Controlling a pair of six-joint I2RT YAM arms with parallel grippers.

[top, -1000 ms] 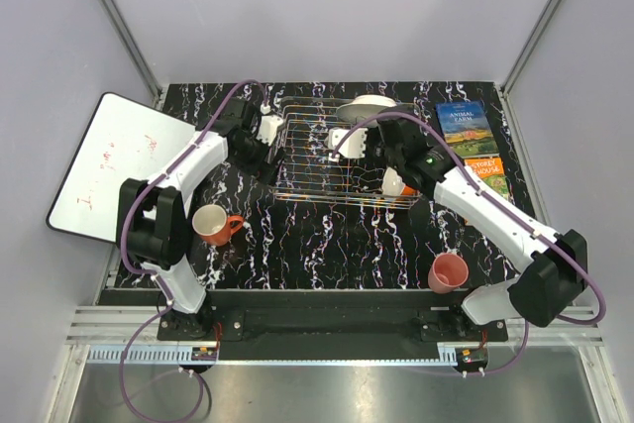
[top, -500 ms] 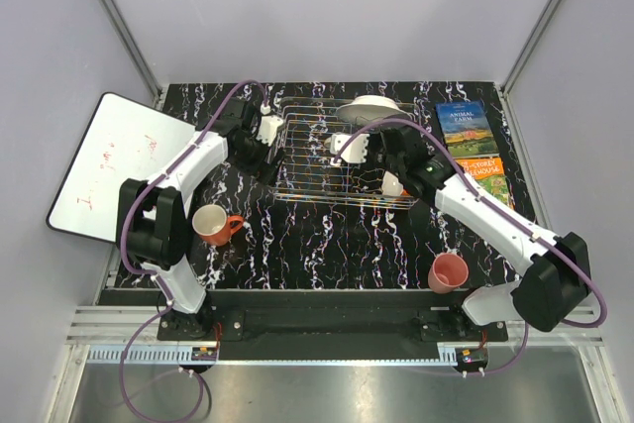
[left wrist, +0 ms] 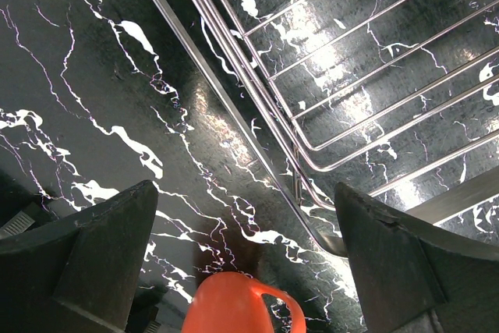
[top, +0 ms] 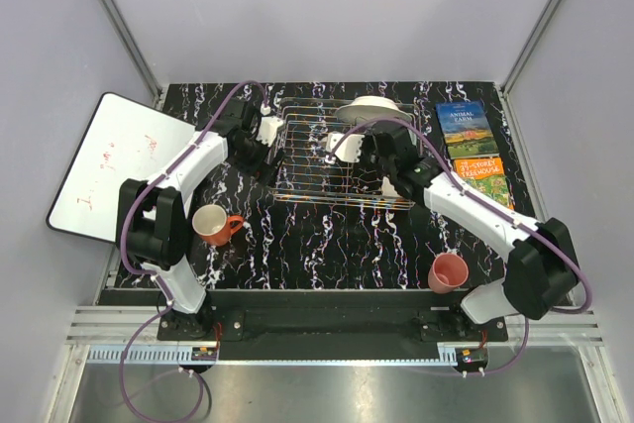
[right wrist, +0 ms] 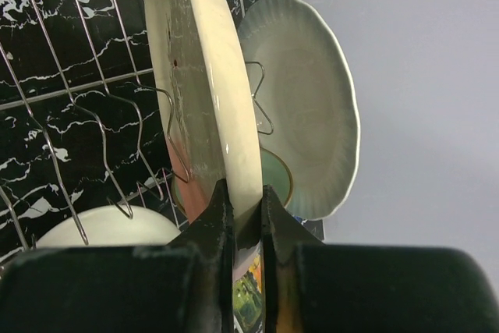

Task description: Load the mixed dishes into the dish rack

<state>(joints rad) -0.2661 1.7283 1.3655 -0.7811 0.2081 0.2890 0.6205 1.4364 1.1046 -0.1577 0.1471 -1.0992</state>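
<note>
Pink-and-cream plate [right wrist: 199, 76] is pinched upright by right gripper [right wrist: 242, 216], to slot between dish rack [top: 297, 160] tines; left gripper [left wrist: 245, 235] is held spread at nine o'clock.

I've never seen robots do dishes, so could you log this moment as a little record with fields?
Right gripper: shut on pink-and-cream plate, upright among dish rack tines
White plate: standing in the rack behind it
Left gripper: open, beside the rack's edge
Orange-red mug: on table, unloaded
Pink cup: on table, unloaded
</note>
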